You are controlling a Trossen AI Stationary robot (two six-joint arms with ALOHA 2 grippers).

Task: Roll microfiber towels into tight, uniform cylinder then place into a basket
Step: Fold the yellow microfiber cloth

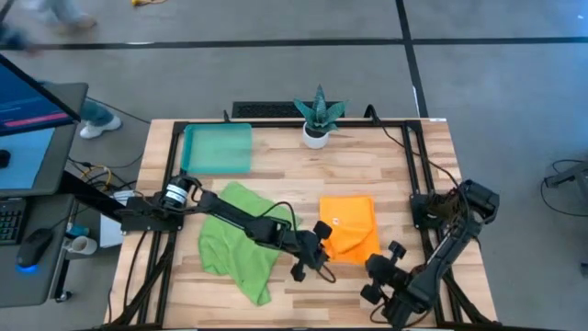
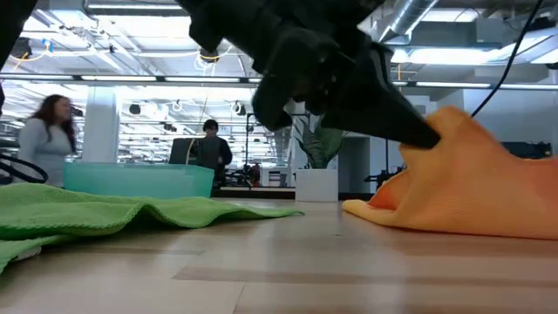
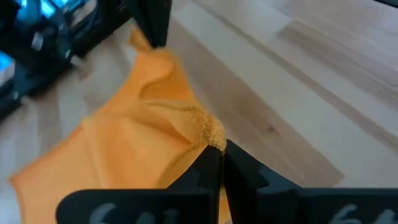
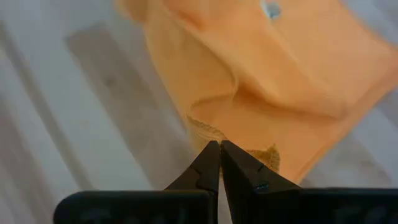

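Both grippers were pinched shut on near edges of the orange towel (image 1: 350, 227): the left gripper (image 3: 219, 149) on one corner, the right gripper (image 4: 219, 149) on the other. The step appeared to be grasping, ahead of rolling; next likely required the right gripper to release the raised edge. The towel lay rumpled at table centre-right, well apart from the basket (image 1: 218, 148).

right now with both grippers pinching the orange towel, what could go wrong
1. Left gripper and right gripper each hold only a thin edge of the orange towel; it may slip out.
2. The towel is bunched, so the roll may come out uneven.
3. The green towel lies under the left arm and may get dragged.
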